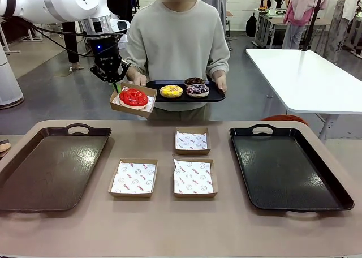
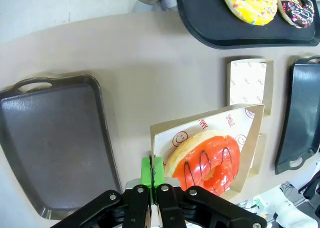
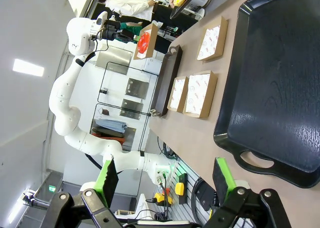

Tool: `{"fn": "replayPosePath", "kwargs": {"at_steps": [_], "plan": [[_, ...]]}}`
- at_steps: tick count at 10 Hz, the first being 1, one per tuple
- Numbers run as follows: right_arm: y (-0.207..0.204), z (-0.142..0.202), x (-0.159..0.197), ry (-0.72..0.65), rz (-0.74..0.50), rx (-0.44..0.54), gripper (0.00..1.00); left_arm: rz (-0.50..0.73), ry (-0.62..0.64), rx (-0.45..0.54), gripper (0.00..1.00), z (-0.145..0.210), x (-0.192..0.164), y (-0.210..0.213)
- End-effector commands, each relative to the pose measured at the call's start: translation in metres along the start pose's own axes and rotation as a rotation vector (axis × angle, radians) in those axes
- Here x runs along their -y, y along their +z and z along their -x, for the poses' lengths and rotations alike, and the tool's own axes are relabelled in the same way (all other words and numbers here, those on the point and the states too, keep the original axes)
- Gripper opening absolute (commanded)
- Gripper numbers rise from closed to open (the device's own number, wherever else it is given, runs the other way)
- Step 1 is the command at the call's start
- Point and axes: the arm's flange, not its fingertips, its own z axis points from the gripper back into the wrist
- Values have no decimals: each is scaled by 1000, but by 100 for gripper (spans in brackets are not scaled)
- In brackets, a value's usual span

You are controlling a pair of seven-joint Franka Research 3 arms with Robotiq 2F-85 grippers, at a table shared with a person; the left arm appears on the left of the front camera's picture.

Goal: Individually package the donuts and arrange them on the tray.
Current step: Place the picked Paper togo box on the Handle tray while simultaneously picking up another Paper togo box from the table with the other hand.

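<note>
red donut (image 1: 133,97), brown box (image 1: 129,111) — yellow donut (image 1: 171,91)

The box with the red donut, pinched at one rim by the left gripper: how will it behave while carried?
Probably sags: the thin cardboard box is held at one rim only by the shut left gripper and hangs tilted. The red donut looks heavy for it and may slide toward the low side; the paper liner seems slick. Move slowly.

Bare table (image 1: 169,229) along near edge, three boxes (image 1: 133,177) mid-table, brown tray (image 1: 51,167) left, black tray (image 1: 288,167) right
</note>
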Motion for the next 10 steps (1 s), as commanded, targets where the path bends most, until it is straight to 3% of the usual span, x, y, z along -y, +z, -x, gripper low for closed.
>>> {"fn": "replayPosePath", "kwargs": {"at_steps": [1, 2, 4, 7, 10], "plan": [[0, 0, 0, 7, -15, 8, 100, -7, 2, -1, 0, 6, -2, 1], [0, 0, 0, 0, 0, 0, 100, 0, 0, 0, 1, 0, 0, 0], [-25, -34, -23, 44, 96, -109, 100, 12, -43, 94, 1, 23, -13, 22], [-74, -106, -63, 9, 245, -196, 100, 4, -37, 118, 1, 52, -62, 37], [-153, -164, -104, 37, 428, -265, 100, 17, -24, 112, 1, 63, -121, 32]]}}
